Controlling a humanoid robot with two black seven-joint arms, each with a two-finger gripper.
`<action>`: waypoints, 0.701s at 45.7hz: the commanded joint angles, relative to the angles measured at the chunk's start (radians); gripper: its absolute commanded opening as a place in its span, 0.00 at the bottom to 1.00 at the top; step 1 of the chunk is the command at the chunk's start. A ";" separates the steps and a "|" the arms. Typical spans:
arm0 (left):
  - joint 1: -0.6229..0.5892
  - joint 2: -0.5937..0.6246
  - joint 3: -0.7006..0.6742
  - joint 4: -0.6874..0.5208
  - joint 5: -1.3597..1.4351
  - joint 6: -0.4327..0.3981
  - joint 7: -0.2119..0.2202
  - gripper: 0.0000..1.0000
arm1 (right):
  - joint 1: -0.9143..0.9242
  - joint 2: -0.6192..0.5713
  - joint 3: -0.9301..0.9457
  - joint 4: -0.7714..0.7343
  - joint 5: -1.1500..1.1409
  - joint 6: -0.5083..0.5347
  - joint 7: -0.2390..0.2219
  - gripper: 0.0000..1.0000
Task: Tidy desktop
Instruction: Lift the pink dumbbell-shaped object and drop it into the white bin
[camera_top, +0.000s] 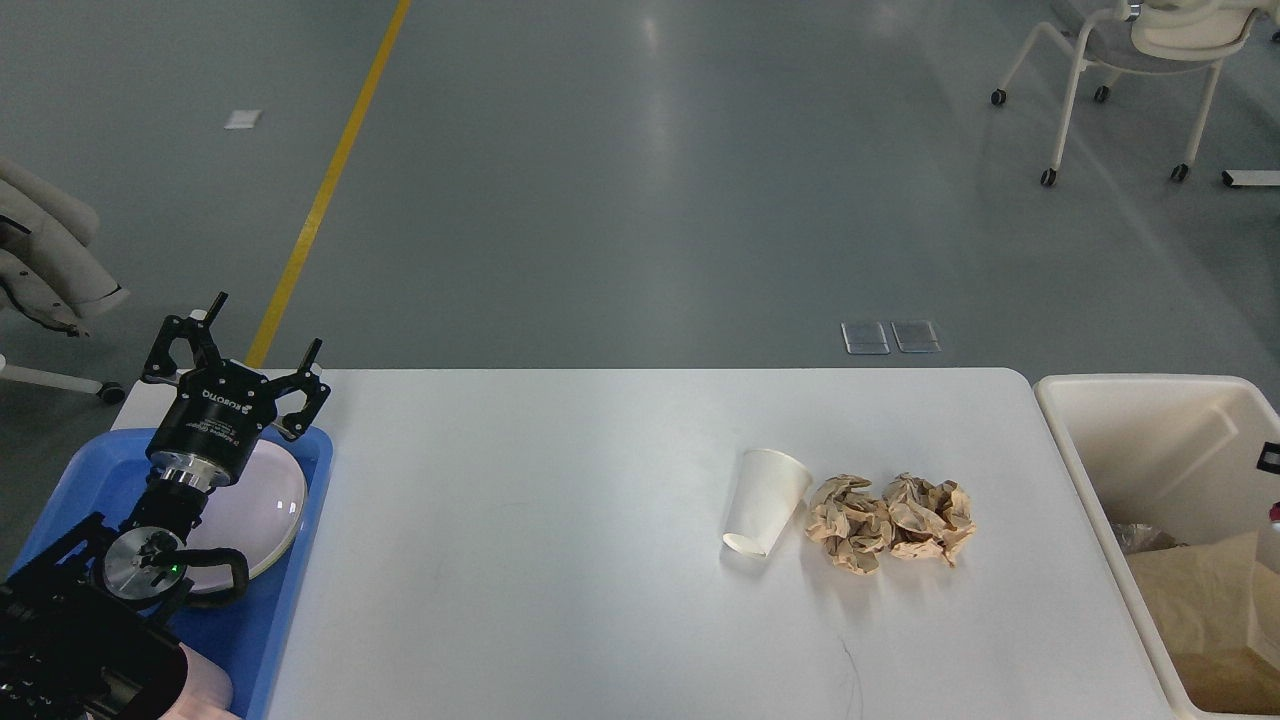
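On the white desktop (560, 560), right of centre, a tipped paper cup (765, 500) and two crumpled brown paper balls (890, 520) are left to be cleared, while brown paper already lies in the cream bin (1150, 400) at the right edge. The left gripper (245, 345), fingers spread and empty, is held over the blue tray (290, 600) at the desktop's far-left corner, well apart from the litter; the right gripper is only just seen at the right edge, over the cream bin.

White cup (765, 501), tan paper wads (890, 520), blue tray (262, 610), perhaps cream bin (1150, 430).

Broad white desktop (560, 560), rounded corners, faint dark scratch.
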 joint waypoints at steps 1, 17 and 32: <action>0.000 0.000 0.000 0.000 0.001 -0.001 -0.002 1.00 | -0.064 0.075 0.056 -0.052 0.041 -0.022 0.000 1.00; 0.000 0.000 0.000 0.000 0.001 -0.001 0.000 1.00 | -0.050 0.096 0.078 -0.032 0.037 -0.016 0.000 1.00; 0.000 0.000 0.000 0.000 0.000 -0.001 0.000 1.00 | 0.843 -0.134 -0.281 0.696 -0.102 0.180 0.000 1.00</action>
